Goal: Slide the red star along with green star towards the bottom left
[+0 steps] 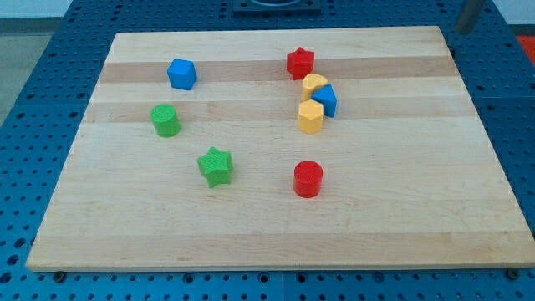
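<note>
Camera view, 1 frame, 8 blocks on record.

Tabletop (pixel 276 234): pale wooden board, lying on a blue perforated base (pixel 50 50) that shows on all sides.

My tool: a dark object crosses the view's top-right corner, off the board; it is my rod, and my tip shows just off the board's top-right corner, far right of all the blocks. The tool has no jaws to be wide or narrow, and it holds nothing that I can see.

Item 1, red star (pixel 300 63): near the view's top, slightly right of centre, just above the yellow pieces.

Item 2, green star (pixel 216 165): left of centre, lower half, well apart from the red star.

Item 3, blue cube (pixel 181 73): upper left.

Item 4, green cylinder (pixel 165 120): below the blue cube, up and left of the green star.

Item 5, red cylinder (pixel 308 179): right of the green star, apart from it.

Item 6, yellow rounded block (pixel 313 83): just below the red star, exact shape unclear.

Item 7, second blue block (pixel 325 100): touching the yellow rounded block on its right side.

Item 8, yellow hexagonal block (pixel 310 117): directly under items 6 and 7, touching the blue one.
</note>
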### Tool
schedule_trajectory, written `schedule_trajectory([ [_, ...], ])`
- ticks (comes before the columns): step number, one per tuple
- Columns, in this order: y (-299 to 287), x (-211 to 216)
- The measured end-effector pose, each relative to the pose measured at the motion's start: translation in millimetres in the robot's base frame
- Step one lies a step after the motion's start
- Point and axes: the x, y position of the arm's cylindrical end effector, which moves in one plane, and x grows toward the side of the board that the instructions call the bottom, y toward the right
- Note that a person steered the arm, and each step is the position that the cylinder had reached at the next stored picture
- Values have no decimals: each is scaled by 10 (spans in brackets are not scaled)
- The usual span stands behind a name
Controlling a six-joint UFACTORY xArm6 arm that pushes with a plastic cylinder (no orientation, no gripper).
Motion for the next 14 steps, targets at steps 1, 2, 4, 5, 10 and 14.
schedule_trajectory([
  [1,-116,17],
  [2,-612,131],
  [4,-1615,443],
  [5,-2021,568],
  [10,-3343,955],
  [14,-3021,1529],
])
